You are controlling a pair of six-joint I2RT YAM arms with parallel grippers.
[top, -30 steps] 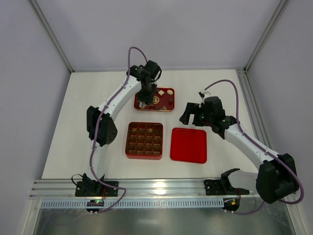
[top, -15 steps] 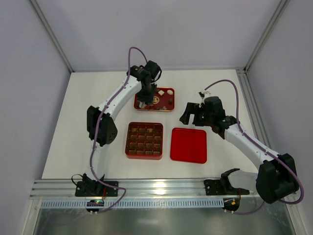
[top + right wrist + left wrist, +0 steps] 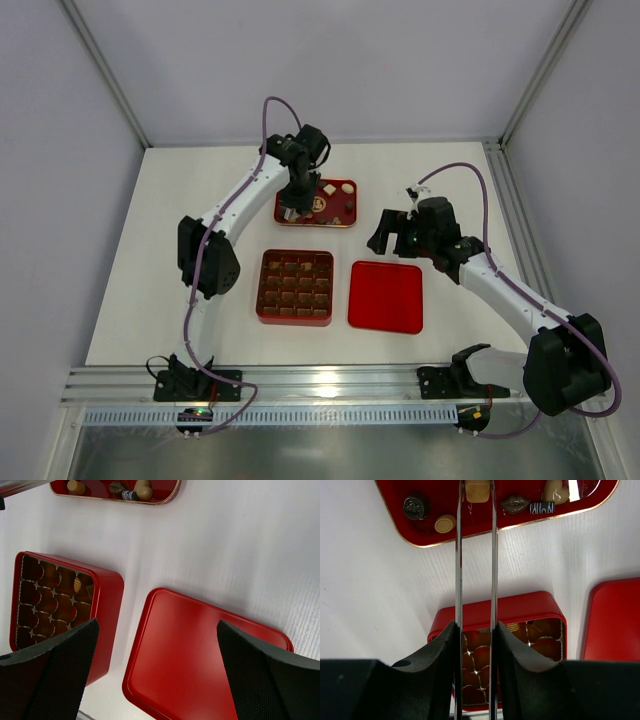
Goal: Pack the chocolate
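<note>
the left gripper (image 3: 290,208) hangs over the red tray (image 3: 420,536), its thin fingers (image 3: 458,555) narrowed around a tan square chocolate (image 3: 477,490); whether they truly pinch it i cannot tell. other chocolates (image 3: 445,523) lie in the tray, and one ridged piece (image 3: 77,584) sits in the compartment box (image 3: 107,610). the right gripper (image 3: 157,625) is spread wide above the red lid (image 3: 200,650).

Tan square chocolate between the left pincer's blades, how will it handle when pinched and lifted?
The tan square chocolate looks flat-sided, so the left pincer should seat squarely; rolling seems unlikely. It is small beside the blades, so probably light. Narrow metal edges may dent it or slip if squeezed hard.
</note>
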